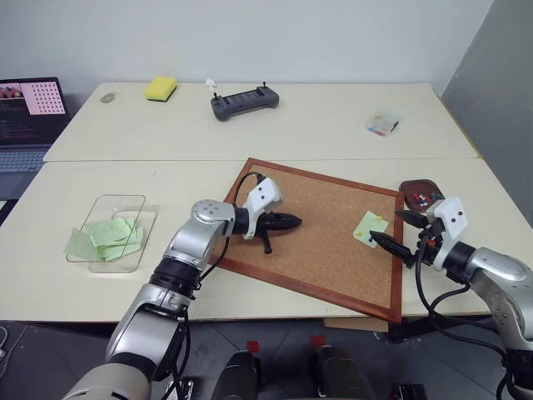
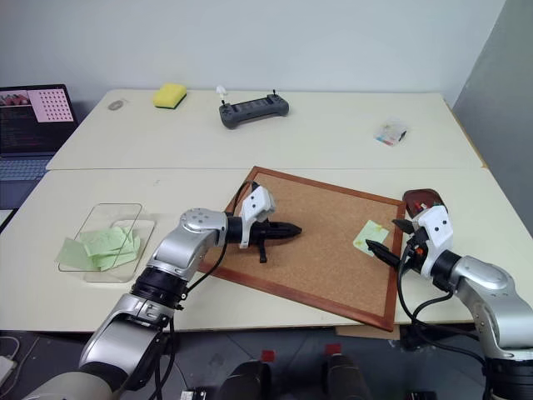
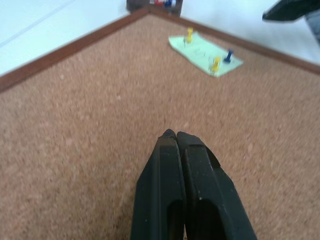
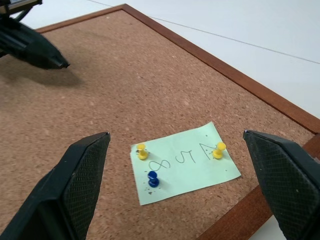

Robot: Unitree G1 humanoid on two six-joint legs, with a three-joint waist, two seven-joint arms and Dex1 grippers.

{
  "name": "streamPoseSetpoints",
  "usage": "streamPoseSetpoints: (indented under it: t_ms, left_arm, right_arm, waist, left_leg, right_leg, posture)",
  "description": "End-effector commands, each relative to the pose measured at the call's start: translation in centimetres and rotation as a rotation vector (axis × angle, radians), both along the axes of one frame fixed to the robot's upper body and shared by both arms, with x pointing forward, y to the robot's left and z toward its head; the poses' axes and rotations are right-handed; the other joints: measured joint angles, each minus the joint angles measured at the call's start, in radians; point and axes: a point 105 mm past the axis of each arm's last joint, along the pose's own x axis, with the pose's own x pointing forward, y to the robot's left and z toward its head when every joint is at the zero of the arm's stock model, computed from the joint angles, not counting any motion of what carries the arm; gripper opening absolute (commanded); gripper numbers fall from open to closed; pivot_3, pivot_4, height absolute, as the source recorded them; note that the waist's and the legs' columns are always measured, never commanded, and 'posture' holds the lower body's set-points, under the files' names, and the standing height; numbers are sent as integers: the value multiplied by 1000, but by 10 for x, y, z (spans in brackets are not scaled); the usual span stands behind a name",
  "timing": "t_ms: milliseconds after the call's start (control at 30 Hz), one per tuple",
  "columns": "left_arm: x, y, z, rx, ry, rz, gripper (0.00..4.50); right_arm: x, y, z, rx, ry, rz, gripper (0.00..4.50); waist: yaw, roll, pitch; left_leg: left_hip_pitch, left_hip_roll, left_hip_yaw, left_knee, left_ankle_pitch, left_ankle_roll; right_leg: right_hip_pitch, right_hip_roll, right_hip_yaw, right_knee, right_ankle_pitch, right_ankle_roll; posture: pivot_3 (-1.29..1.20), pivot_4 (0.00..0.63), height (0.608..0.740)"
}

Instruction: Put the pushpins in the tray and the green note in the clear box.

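The green note (image 4: 185, 162) lies on the corkboard near its right edge, with handwriting on it. Three pushpins stick in it: two yellow ones (image 4: 142, 150) (image 4: 218, 149) and a blue one (image 4: 152, 179). My right gripper (image 1: 384, 225) is open, its fingers (image 4: 75, 185) spread on either side of the note and just short of it. My left gripper (image 1: 291, 222) is shut on nothing, low over the middle of the board and pointing toward the note. The dark tray (image 1: 416, 190), with several pins in it, sits just off the board's right corner. The clear box (image 1: 117, 229) at the left holds green notes.
The wood-framed corkboard (image 1: 325, 250) lies tilted across the near table. On the far table are a yellow sponge (image 1: 161, 87), a black controller (image 1: 244, 102) and a small clear case (image 1: 382, 124). A laptop (image 1: 29, 117) stands at the far left.
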Motion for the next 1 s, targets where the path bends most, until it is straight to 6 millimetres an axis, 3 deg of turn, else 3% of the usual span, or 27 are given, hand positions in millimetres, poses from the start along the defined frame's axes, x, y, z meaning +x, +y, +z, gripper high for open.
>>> streamPoseSetpoints:
  t_ms: [33, 533, 633, 1000]
  left_arm:
    - [-7, 0, -18, 62, 0, -41, 36]
    - [-11, 3, -22, 92, 12, -65, 36]
    - [-11, 3, -22, 96, 3, -64, 0]
    - [-4, 8, -20, 118, -30, -22, 0]
  right_arm:
    - [9, 2, 5, -17, -54, -9, 4500]
    - [32, -2, -14, -42, -38, -36, 4500]
    - [38, -3, -14, -15, -39, -57, 4123]
    - [42, -4, -21, -35, -42, -56, 1879]
  waist:
    - [1, 0, 0]
    - [-1, 2, -1]
    - [-2, 2, -1]
    - [-1, 2, -1]
  left_leg:
    - [0, 0, 0, 0, 0, 0]
    - [1, 0, 0, 0, 0, 0]
    - [2, 0, 1, 0, 0, 0]
    - [3, 0, 1, 0, 0, 0]
  right_leg:
    - [0, 0, 0, 0, 0, 0]
    - [1, 0, 0, 0, 0, 0]
    - [1, 0, 0, 1, 0, 0]
    - [1, 0, 1, 1, 0, 0]
  posture:
    - [0, 150, 740]
    - [0, 150, 740]
    - [0, 150, 740]
    - [0, 150, 740]
